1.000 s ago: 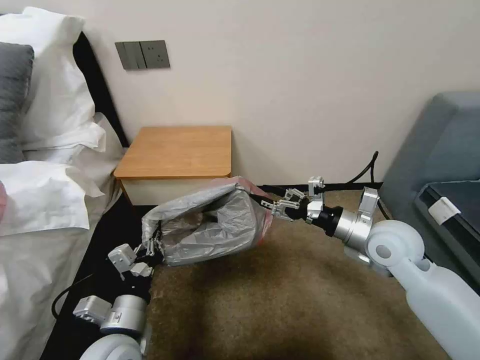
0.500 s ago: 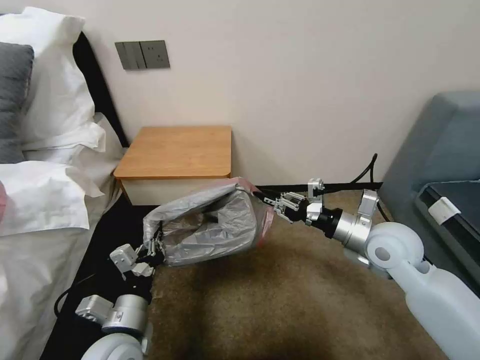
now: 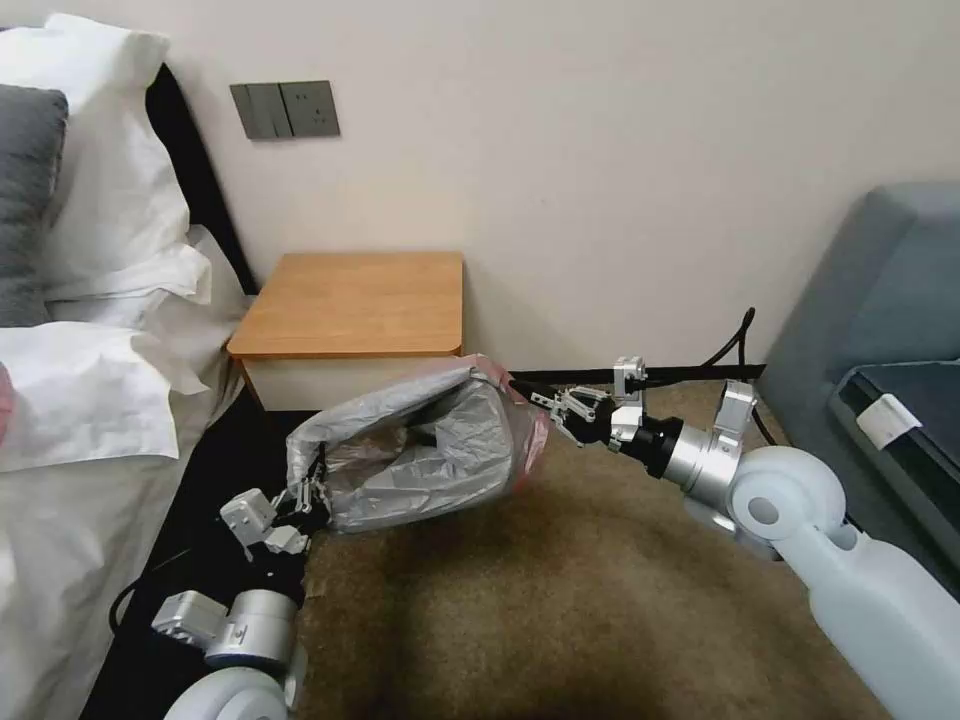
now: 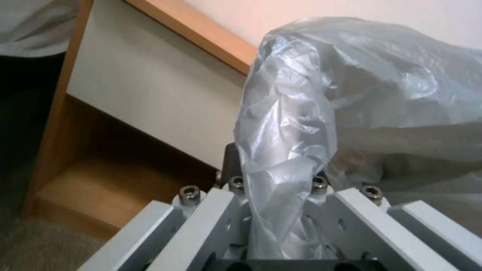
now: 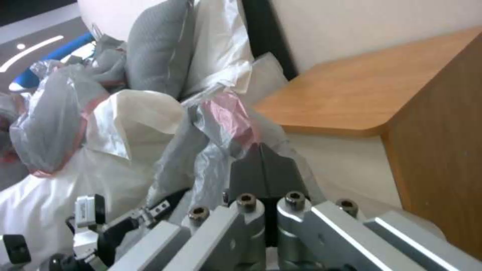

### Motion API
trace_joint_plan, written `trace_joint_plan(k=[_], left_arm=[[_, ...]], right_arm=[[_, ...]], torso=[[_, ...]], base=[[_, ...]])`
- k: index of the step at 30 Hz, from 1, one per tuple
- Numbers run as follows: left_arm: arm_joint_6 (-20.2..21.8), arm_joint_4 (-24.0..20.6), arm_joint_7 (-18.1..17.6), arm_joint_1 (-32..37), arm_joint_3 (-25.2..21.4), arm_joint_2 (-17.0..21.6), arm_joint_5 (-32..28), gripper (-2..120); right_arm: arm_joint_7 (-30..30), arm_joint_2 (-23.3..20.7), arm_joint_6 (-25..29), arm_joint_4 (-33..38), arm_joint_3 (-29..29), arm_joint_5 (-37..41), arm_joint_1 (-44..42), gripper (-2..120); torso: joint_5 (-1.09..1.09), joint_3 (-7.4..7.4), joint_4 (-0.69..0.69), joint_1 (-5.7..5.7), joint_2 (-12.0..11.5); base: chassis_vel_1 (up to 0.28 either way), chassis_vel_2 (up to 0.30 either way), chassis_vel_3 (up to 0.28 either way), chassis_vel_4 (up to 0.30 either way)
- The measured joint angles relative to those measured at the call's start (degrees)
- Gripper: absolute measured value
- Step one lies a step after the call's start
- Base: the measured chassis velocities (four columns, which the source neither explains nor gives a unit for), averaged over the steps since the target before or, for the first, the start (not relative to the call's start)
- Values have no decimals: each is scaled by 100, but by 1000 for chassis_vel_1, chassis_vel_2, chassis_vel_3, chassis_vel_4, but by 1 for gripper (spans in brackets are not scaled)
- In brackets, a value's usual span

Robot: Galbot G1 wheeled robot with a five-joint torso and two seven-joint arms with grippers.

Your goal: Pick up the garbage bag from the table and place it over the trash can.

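Right arm shifts slightly toward the table (image 3: 355,300) versus a second ago; right gripper (image 3: 556,405) rides a bit higher and closer in, and the bag's right edge goes with it. Left side barely changes.

Table as landmark: bed with white pillows sits on its left, grey sofa well off to its right, brown carpet in front. Table top is bare. Garbage bag (image 3: 420,450) hangs in the air just in front of and below the table's front edge, stretched open between the two grippers, mouth facing the robot. Trash can: cannot tell where it is, nothing cream-white is visible under the bag.

Bag handling, as a judgement: very light, thin, soft, crinkly film, no stiffness, sags and collapses unless held at two points; slippery and could tear or slide out if pulled too hard. Best hold is the pinkish-red rim, at opposite sides, which is roughly where it is held.

Right arm reaches in from the sofa side, forearm angled up toward the table, wrist nearly level; right gripper clenched on the bag's pink rim, seen pinched in the right wrist view (image 5: 226,113). Left arm comes up from the bed side of the table, low, wrist tipped upward; left gripper (image 3: 305,497) clamps a bunched fold of grey film between its jaws (image 4: 281,158).
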Motion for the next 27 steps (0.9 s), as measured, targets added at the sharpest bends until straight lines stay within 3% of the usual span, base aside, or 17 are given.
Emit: trace_joint_plan(k=[13,23,25,26,27], left_arm=[[-104,50,136,68,79,-45,370,5],[-118,48,142,59,27,-35,240,5],[-115,48,143,53,14,-25,212,5],[-109,48,148,45,6,-15,181,5],[-109,48,148,45,6,-15,181,5]], right_arm=[[800,165,126,58,-174,184,297,0],[716,-40,28,108,-1,386,282,0],[631,-133,16,140,27,434,250,6],[514,-256,2,180,49,488,189,17],[514,-256,2,180,49,488,189,17]], torso=[[0,0,1,0,0],[0,0,1,0,0],[0,0,0,0,0],[0,0,0,0,0],[0,0,0,0,0]], base=[[0,0,0,0],[0,0,0,0],[0,0,0,0],[0,0,0,0],[0,0,0,0]])
